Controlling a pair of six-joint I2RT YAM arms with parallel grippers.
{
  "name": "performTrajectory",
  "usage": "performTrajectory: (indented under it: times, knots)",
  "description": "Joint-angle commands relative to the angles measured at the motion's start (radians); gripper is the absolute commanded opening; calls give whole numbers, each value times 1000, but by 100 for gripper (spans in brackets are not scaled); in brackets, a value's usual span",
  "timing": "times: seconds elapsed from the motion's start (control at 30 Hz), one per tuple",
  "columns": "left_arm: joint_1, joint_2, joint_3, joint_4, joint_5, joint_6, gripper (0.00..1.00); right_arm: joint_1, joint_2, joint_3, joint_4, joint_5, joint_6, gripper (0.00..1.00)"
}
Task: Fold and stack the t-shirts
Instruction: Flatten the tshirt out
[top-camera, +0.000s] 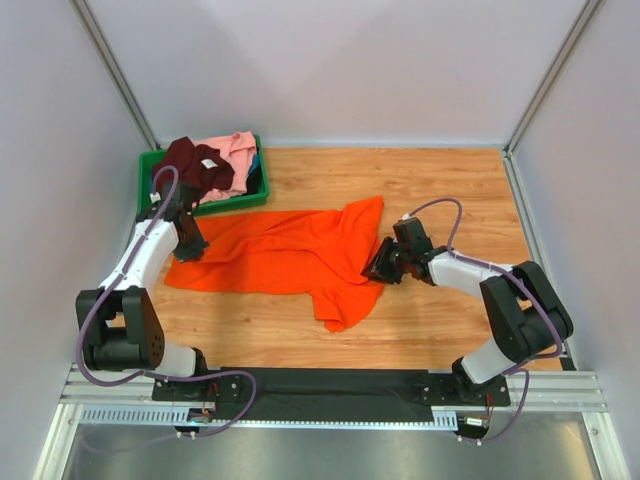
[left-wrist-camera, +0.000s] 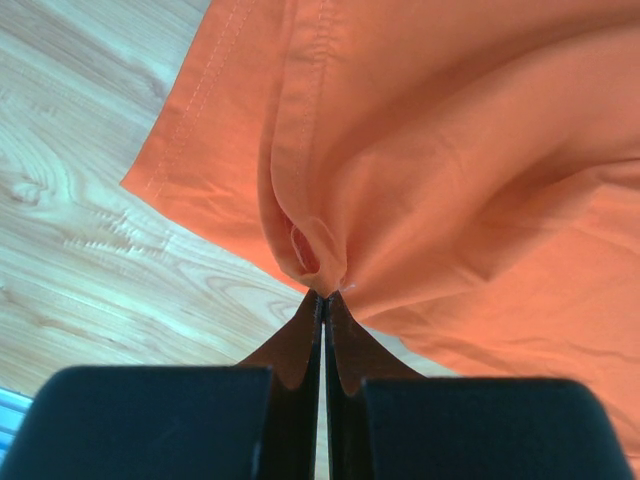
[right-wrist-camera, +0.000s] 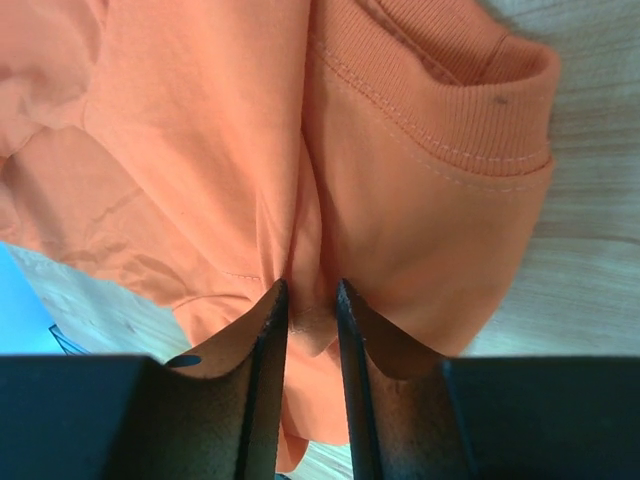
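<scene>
A bright orange t-shirt (top-camera: 290, 255) lies spread and rumpled across the middle of the wooden table. My left gripper (top-camera: 190, 247) is shut on a pinch of its left hem (left-wrist-camera: 318, 262), the cloth bunching up from the tips. At the shirt's right side, near the ribbed collar (right-wrist-camera: 455, 120), my right gripper (top-camera: 381, 266) is closing on a thick fold of orange cloth (right-wrist-camera: 312, 300) that fills the gap between its fingers. A dark maroon t-shirt (top-camera: 200, 166) with a white label and a light pink t-shirt (top-camera: 235, 148) lie heaped in the green bin.
The green bin (top-camera: 249, 193) stands at the back left, just behind my left arm. White walls with metal posts close in the table on three sides. Bare wood (top-camera: 430, 175) lies at the back right and in front of the shirt.
</scene>
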Motion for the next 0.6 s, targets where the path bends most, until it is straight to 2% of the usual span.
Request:
performTrajectory:
  times: [0.0, 0.23, 0.5, 0.57]
  knots:
    - [4, -26, -2, 20, 16, -18, 0, 7, -34, -17, 52, -8, 7, 26]
    - [4, -26, -2, 20, 15, -18, 0, 9, -30, -25, 62, -11, -18, 6]
    - [4, -21, -1, 18, 9, -25, 0, 7, -71, -34, 42, 14, -36, 1]
    - [4, -18, -4, 23, 15, -29, 0, 9, -70, -40, 53, 0, -41, 11]
